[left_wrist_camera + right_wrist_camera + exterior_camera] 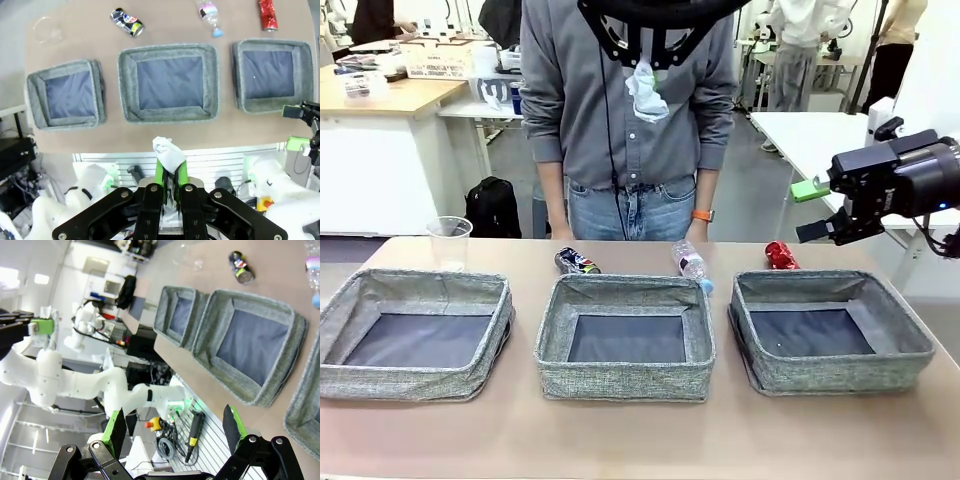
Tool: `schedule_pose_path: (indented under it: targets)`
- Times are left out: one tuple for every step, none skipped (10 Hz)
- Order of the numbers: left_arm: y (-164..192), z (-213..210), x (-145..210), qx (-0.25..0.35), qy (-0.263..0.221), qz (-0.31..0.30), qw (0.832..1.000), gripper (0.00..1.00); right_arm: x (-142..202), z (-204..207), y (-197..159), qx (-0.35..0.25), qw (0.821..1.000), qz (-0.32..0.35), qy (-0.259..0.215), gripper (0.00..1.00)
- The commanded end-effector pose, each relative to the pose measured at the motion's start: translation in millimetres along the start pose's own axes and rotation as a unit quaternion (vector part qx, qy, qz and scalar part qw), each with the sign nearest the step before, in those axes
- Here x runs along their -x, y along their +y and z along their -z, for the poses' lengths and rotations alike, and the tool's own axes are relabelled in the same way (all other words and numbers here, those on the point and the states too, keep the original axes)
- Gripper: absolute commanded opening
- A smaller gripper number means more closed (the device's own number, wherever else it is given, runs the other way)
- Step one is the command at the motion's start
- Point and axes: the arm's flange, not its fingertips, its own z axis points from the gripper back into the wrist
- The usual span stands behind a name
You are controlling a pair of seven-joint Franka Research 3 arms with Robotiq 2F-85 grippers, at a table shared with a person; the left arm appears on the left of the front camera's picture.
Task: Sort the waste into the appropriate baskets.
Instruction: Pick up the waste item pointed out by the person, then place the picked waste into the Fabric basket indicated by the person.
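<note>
Three grey woven baskets in a row on the table [640,440]: left basket [400,380], middle basket [625,382], right basket [840,375]. Each shows just its bare dark flat bottom.

The rest of the waste is lined up on the table behind the baskets, on the person's side:
- The clear plastic cup [449,240] stands upright behind the left basket.
- The crushed dark patterned can [577,262] lies just behind the middle basket's far left corner.
- The clear bottle [691,264] lies on its side at the middle basket's far right corner, blue cap toward the basket.
- The crushed red can [781,255] lies just behind the right basket.

The left hand [646,62] is high above the table, roughly in line with the middle basket, and closed on the white paper wad [646,92]. In the left wrist view the wad [167,152] is pinched between the green pads [160,172] and sticks out past the tips. From there it shows over the near table edge, in front of the middle basket.

The right hand [812,210] is off to the right, up by the right basket's near right corner. Its fingers are spread wide and hold nothing, well apart from the red can.

The bottle has a pink label and the dark can has coloured print, but the writing on both is too small to read.
</note>
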Motion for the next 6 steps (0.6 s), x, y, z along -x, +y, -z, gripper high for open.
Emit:
schedule_pose_path:
  targets:
    - [0.9,-3.0,0.6,0.004,-0.008,0.006,1.000,0.09,-2.6,2.0,3.8,-0.012,1.000,0.004,-0.006,1.00]
    - [0.9,-3.0,0.6,0.004,-0.008,0.006,1.000,0.09,-2.6,2.0,3.8,-0.012,1.000,0.004,-0.006,1.00]
    - [0.9,-3.0,0.6,0.004,-0.008,0.006,1.000,0.09,-2.6,2.0,3.8,-0.012,1.000,0.004,-0.006,1.00]
    - [0.9,-3.0,0.6,0.004,-0.008,0.006,1.000,0.09,-2.6,2.0,3.8,-0.012,1.000,0.004,-0.006,1.00]
    - [0.9,-3.0,0.6,0.004,-0.008,0.006,1.000,0.09,-2.6,2.0,3.8,-0.012,1.000,0.004,-0.006,1.00]
    - [0.9,-3.0,0.6,0.004,-0.008,0.006,1.000,0.09,-2.6,2.0,3.8,-0.012,1.000,0.004,-0.006,1.00]
